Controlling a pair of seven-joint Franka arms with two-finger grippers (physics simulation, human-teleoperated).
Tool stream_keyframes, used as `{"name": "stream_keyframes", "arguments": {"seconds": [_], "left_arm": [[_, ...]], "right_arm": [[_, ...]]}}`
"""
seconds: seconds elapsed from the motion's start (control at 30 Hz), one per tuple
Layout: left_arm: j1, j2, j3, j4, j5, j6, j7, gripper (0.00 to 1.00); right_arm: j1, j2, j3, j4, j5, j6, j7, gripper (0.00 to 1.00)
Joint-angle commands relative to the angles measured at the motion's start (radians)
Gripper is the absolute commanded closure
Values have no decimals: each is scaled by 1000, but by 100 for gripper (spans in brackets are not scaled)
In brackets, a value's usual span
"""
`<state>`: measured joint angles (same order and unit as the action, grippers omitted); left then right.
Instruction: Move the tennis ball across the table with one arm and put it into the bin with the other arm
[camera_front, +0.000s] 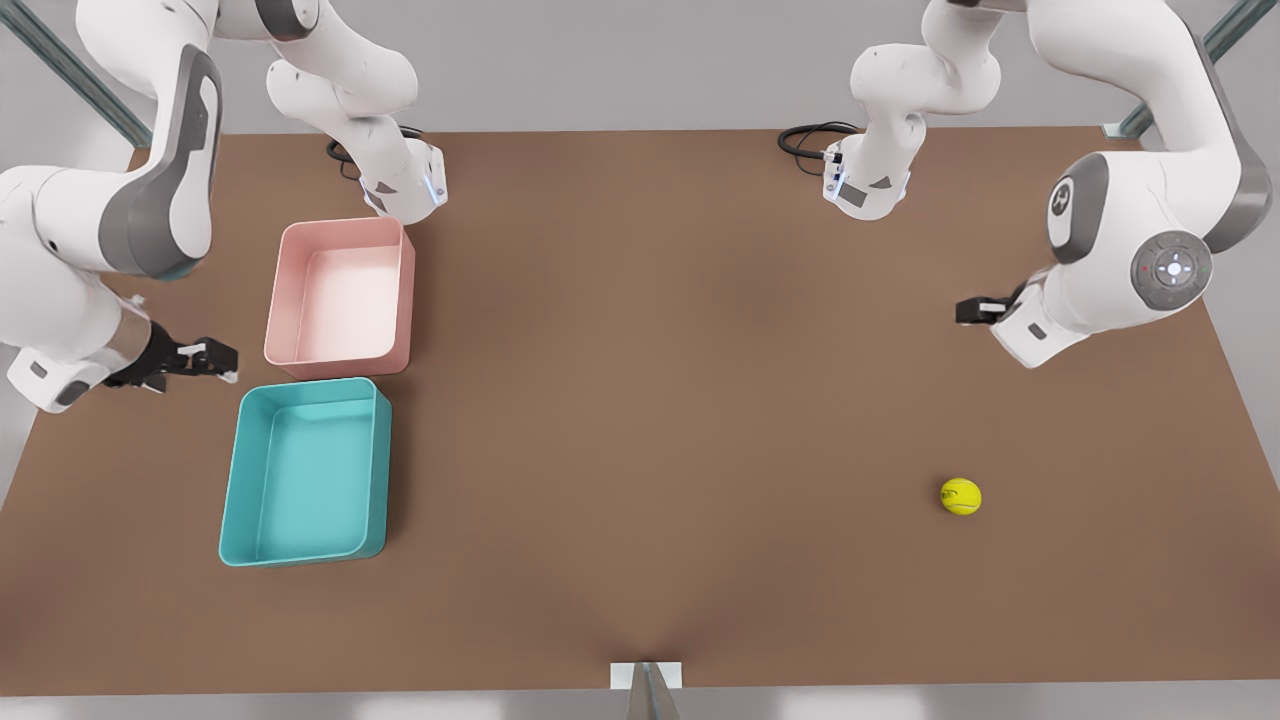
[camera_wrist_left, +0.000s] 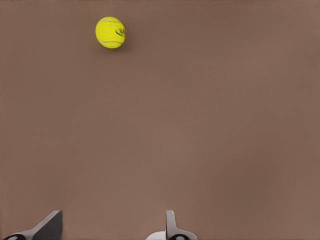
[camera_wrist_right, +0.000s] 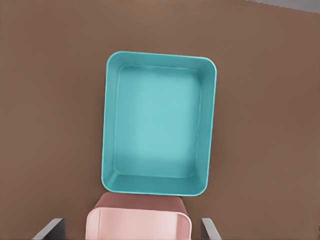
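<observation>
Front view: one tennis ball (camera_front: 960, 496), two trays, two claws, left claw (camera_front: 975, 310) and right claw (camera_front: 205, 360) both wide.

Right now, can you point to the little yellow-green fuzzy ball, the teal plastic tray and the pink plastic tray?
little yellow-green fuzzy ball (camera_front: 960, 496), front view, middle of the ball.
teal plastic tray (camera_wrist_right: 158, 122), right wrist view, bare floor.
pink plastic tray (camera_front: 345, 300), front view, bare floor.

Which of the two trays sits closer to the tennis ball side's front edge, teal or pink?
The teal bin; in the front view it lies nearer the table's front edge, with the pink tray behind it.
</observation>
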<state>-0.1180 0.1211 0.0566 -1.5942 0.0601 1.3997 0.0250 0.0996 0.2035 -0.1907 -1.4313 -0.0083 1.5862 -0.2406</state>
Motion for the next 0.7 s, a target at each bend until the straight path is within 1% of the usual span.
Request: {"name": "stream_keyframes", "arguments": {"seconds": [0.0,0.07,0.1,0.13,0.17,0.2,0.23,0.27,0.3,0.33,0.4,0.47,0.5,0.57,0.6,0.67], "left_arm": [[-9,0,0,0,1,39,81,0],[-9,6,0,0,0,39,81,0],[-6,21,2,3,-2,47,81,21],[1,63,2,7,9,48,88,78],[31,135,2,7,6,145,249,79],[34,173,3,3,6,263,323,79],[41,241,3,5,-2,301,352,79],[61,293,3,3,-17,384,567,79],[70,342,2,7,-40,439,582,79],[90,385,-1,52,-32,463,850,79],[150,514,3,216,-32,430,1335,79],[202,558,3,233,-32,438,1815,79],[210,568,3,234,-32,440,1958,79],[213,601,25,244,4,513,2328,79],[213,607,23,243,41,545,2359,79],[215,646,23,243,43,614,2342,79]], "right_arm": [[0,-1,0,9,-4,21,-14,0],[2,0,0,9,-4,17,-14,0],[0,2,0,9,-5,15,-13,0],[0,5,0,9,-5,17,-13,0],[0,7,0,9,1,17,-14,0],[0,19,0,9,1,17,-9,0],[0,22,0,11,5,17,-3,0],[0,19,-1,26,-4,14,-9,0],[0,19,0,32,5,9,-6,0],[2,30,0,31,-1,9,0,0],[0,59,0,63,1,18,-14,0],[0,60,0,66,1,18,-3,0],[2,60,0,66,1,18,-2,0],[3,59,0,63,1,11,-13,0],[3,48,0,60,1,6,-13,0],[5,20,2,54,-2,-5,-16,0]]}}
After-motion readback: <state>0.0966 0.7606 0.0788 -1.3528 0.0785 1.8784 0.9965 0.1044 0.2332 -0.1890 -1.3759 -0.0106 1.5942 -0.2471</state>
